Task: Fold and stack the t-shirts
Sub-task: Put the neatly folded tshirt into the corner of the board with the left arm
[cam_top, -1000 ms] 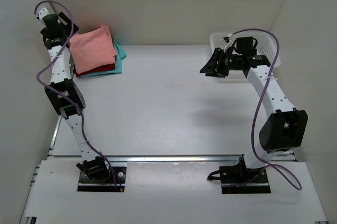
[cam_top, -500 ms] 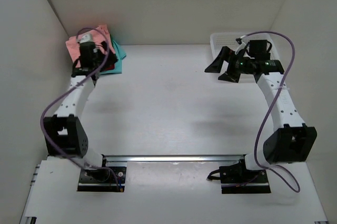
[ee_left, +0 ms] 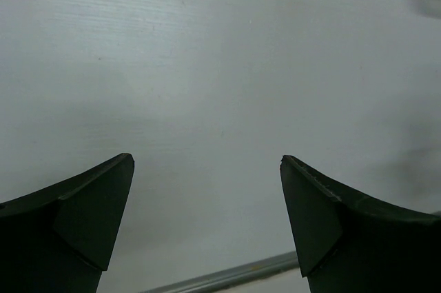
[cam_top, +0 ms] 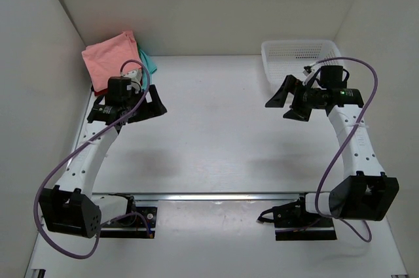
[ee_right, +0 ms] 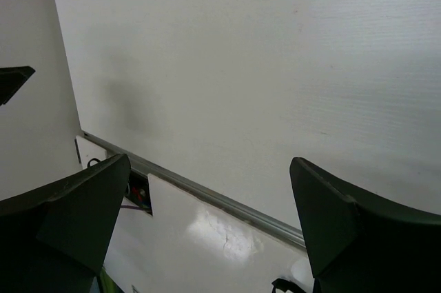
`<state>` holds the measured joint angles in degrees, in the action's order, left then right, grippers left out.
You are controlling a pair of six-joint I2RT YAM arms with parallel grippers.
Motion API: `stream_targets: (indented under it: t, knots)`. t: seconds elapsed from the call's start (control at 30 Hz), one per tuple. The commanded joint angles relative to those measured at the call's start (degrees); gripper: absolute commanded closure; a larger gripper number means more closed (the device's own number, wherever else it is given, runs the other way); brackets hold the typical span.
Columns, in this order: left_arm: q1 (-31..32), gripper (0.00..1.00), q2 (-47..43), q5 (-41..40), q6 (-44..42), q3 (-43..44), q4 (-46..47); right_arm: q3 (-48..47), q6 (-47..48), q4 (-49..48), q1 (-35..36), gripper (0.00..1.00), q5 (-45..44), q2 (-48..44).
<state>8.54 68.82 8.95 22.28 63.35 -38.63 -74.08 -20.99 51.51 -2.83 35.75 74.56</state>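
At far-left corner, stacked t-shirts [cam_top: 109, 62], salmon-pink topmost

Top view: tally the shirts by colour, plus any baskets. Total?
salmon-pink t-shirt: 1
red t-shirt, only an edge showing: 1
teal t-shirt: 1
white mesh basket: 1
Total: 4 visible

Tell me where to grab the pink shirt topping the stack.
Pinch the salmon-pink shirt at its right edge, coming from the table's middle with the left gripper; it lies flat atop the stack, walls hemming its far and left sides.
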Motion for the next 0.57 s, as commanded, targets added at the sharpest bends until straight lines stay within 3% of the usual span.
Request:
stream_targets:
  t: [0.0,0.17,0.43,0.53]
  knots:
    - [0.4,0.02,-2.3,4.8,-2.6,1.0,-6.6,0.1,0.5,-1.7,1.0,0.01,-0.5,-1.8]
    - [0.1,0.02,-3.4,4.5,-4.6,1.6,-7.9,5.2,-2.2,-6.9,0.5,0.01,3.4,-4.2]
    - [0.4,0.01,-3.3,2.2,-6.9,5.2,-9.5,5.1,-0.8,-4.9,4.3,0.01,2.3,-3.7]
    - [1.4,0.01,-3.9,-2.5,-8.6,6.4,-9.7,5.5,-0.5,-5.1,4.3,0.01,2.6,-4.4]
